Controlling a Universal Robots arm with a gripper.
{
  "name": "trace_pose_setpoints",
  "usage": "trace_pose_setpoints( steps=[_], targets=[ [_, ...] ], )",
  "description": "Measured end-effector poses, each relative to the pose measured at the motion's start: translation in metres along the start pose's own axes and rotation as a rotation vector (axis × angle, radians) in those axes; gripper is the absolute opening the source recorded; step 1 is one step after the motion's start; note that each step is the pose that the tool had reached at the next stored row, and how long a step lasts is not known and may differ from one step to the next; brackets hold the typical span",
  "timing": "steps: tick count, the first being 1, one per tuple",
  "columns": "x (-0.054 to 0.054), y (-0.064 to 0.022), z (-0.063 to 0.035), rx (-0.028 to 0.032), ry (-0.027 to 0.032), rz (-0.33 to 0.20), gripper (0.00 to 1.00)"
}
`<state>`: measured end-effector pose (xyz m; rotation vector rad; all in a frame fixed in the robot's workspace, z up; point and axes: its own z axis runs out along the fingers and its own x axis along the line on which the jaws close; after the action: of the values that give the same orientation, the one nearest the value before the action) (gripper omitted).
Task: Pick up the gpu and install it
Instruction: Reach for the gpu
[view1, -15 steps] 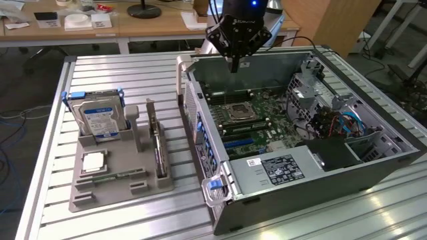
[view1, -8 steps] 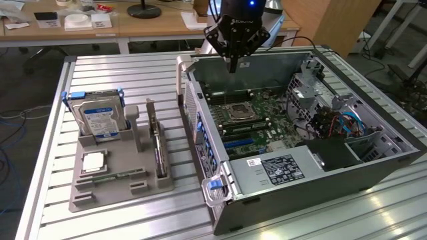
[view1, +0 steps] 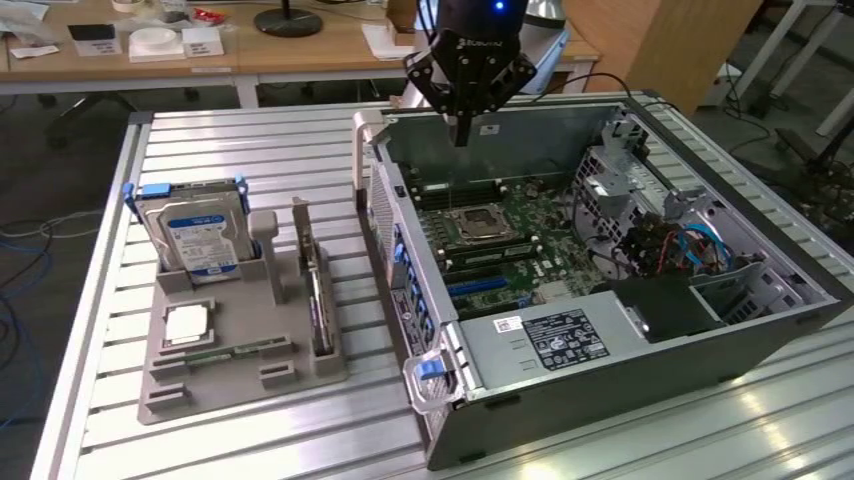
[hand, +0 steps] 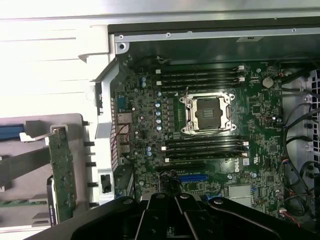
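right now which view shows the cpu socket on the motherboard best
The wrist view: it looks straight down on the cpu socket, its metal frame whole and unblocked between the memory slots. The exterior view shows the socket at a slant, inside the open case.

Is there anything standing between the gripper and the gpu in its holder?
Yes, the computer case's wall: the shut gripper hangs over the open case, and the gpu stands upright in the gray holder outside that wall. Above the wall's rim, nothing visible lies between them.
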<state>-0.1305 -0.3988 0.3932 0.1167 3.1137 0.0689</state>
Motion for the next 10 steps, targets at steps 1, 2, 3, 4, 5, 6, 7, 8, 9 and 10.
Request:
trace_pose_setpoints(
  steps=[1, 2, 3, 4, 5, 6, 7, 8, 9, 10],
  targets=[
    [0.0005, 0.0000, 0.0000, 0.0000, 0.0000, 0.000, 0.11],
    [0.0009, -0.0001, 0.0000, 0.0001, 0.0000, 0.000, 0.11],
    [0.0014, -0.0001, -0.0001, 0.0000, 0.0000, 0.000, 0.11],
    [0.0019, -0.0002, -0.0001, 0.0000, 0.0000, 0.000, 0.11],
    [0.0024, -0.0002, -0.0001, 0.0000, 0.0000, 0.000, 0.11],
    [0.0030, -0.0002, -0.0001, 0.0000, 0.0000, 0.000, 0.11],
    [0.0036, -0.0003, -0.0001, 0.0000, 0.0000, 0.000, 0.11],
    [0.0043, -0.0003, -0.0001, 0.0000, 0.0001, 0.000, 0.11],
    [0.0050, -0.0004, -0.0002, 0.0000, 0.0000, 0.000, 0.11],
    [0.0056, -0.0004, -0.0001, 0.0000, 0.0000, 0.000, 0.11]
  ],
)
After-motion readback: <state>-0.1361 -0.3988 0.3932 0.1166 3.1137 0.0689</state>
